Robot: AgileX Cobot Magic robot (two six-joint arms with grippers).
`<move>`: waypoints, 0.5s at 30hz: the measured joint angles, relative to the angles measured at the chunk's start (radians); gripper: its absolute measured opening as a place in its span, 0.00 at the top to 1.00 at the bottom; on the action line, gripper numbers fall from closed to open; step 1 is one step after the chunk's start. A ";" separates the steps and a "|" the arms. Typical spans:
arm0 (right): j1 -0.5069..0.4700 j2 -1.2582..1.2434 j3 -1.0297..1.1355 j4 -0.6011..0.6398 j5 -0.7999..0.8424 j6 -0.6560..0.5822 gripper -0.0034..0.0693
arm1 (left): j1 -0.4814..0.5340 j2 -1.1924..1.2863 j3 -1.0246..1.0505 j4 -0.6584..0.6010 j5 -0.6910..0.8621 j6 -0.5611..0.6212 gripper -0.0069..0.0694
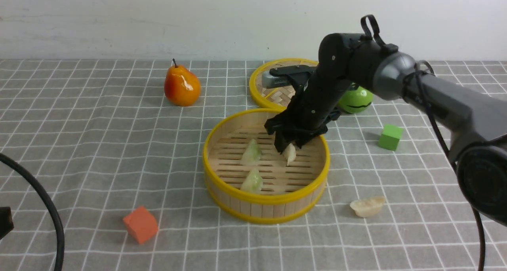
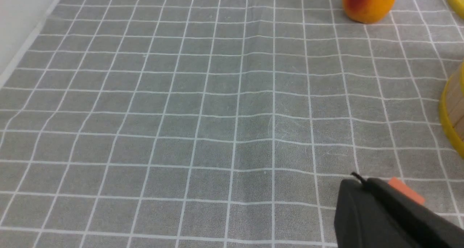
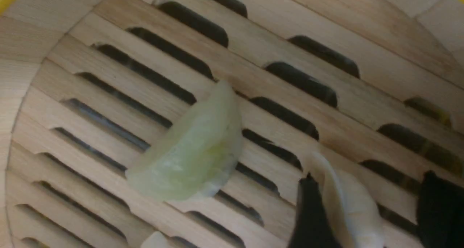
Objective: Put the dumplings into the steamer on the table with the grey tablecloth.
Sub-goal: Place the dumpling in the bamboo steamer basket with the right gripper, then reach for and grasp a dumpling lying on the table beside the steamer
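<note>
Right pincer inside steamer, clamped around cream-white dumpling

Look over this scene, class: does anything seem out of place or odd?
One cream dumpling lies on the grey tablecloth, outside the steamer, while two green dumplings lie inside it and the right gripper has a cream one between its fingers there. Nothing looks spilled or damaged.

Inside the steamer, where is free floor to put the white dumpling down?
Inside the steamer, the slats by its left wall lie bare. The middle, between two green dumplings and the white dumpling at the right gripper, is crowded.
</note>
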 joint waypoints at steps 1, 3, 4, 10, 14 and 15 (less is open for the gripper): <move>-0.001 -0.023 0.000 -0.005 0.017 0.006 0.29 | 0.000 0.000 0.000 0.000 -0.003 0.000 0.93; -0.006 -0.066 0.001 -0.007 0.030 0.011 0.23 | 0.000 0.000 0.000 0.000 -0.004 0.000 0.93; -0.012 -0.101 0.001 -0.007 0.036 0.015 0.19 | 0.000 0.000 0.000 0.000 -0.004 0.000 0.93; -0.070 -0.358 0.155 -0.077 0.061 0.080 0.16 | 0.000 0.000 0.000 -0.001 -0.019 -0.001 0.93; -0.085 -0.513 0.516 -0.176 0.008 0.172 0.20 | 0.000 0.000 0.001 -0.007 -0.080 -0.017 0.93; -0.086 -0.558 0.666 -0.187 -0.071 0.219 0.21 | 0.000 0.000 0.001 -0.011 -0.102 -0.025 0.93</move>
